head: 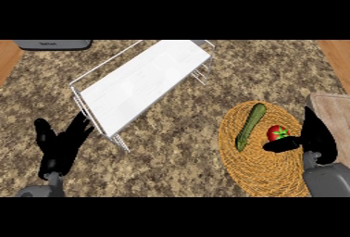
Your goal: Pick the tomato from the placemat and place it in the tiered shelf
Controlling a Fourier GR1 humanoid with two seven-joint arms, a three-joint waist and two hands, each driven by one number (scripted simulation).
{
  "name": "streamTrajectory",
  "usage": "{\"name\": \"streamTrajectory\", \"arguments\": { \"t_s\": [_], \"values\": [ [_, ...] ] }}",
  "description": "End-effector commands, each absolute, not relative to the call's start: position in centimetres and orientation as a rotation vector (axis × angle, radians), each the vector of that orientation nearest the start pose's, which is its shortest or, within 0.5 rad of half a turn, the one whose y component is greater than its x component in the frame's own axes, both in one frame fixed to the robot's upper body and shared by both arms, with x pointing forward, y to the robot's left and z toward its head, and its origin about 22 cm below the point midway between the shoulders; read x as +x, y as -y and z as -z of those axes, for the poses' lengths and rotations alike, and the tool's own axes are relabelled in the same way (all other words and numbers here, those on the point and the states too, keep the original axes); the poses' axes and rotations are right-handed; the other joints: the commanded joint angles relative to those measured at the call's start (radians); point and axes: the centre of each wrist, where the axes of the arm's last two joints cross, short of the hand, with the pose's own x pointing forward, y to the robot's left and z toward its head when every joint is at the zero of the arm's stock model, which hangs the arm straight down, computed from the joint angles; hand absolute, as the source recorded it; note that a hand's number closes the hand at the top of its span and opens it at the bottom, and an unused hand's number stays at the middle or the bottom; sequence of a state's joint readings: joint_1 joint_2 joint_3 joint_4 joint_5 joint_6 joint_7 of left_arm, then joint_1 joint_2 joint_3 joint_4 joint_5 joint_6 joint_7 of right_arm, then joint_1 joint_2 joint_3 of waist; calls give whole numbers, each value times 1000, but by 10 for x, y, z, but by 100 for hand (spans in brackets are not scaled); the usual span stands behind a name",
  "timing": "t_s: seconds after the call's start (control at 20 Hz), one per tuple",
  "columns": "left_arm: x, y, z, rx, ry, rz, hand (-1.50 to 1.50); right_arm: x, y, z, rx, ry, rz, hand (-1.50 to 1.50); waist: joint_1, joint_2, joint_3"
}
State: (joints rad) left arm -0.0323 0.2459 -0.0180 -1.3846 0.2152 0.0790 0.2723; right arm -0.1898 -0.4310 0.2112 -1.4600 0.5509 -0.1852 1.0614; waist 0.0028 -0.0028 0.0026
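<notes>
Tomato (pixel 277 133) sat on right half of woven placemat (pixel 258 170), not lifted. Green cucumber (pixel 250 126) lay just left of it, angled far-right to near-left. Right hand (pixel 317 135) stood just right of tomato, fingers straight and pointing far, thumb reaching left along tomato's near side; nothing held. Wooden board (pixel 335 113) at right edge, partly behind that hand. White tiered shelf (pixel 147 78) far left of centre on speckled counter (pixel 178 148), well apart from tomato. Left hand (pixel 60 143) rested near left, fingers spread, holding nothing.
</notes>
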Motion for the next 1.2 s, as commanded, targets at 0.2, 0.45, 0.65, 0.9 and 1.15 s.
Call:
{"name": "streamTrajectory", "arguments": {
  "t_s": [0.2, 0.45, 0.65, 0.9, 1.15],
  "values": [
    [247, -288, 43, 88, 1120, -46, 0, 286, 277, -11, -976, 660, -246, -150, -2, 3, -3],
    [250, -283, 31, 91, 1107, -41, 0, 299, 260, -14, -992, 673, -258, -150, -2, 3, -3],
    [252, -296, 22, 86, 1123, -29, 0, 299, 269, 2, -817, 621, -507, 150, 3, 4, -2],
    [252, -289, 30, 111, 1106, -42, 0, 292, 243, 7, -826, 726, -468, 150, -3, 3, -3],
    [241, -290, 42, 93, 1115, -42, 0, 307, 261, -6, -855, 836, -452, 150, -2, 3, -3]
  ]
}}
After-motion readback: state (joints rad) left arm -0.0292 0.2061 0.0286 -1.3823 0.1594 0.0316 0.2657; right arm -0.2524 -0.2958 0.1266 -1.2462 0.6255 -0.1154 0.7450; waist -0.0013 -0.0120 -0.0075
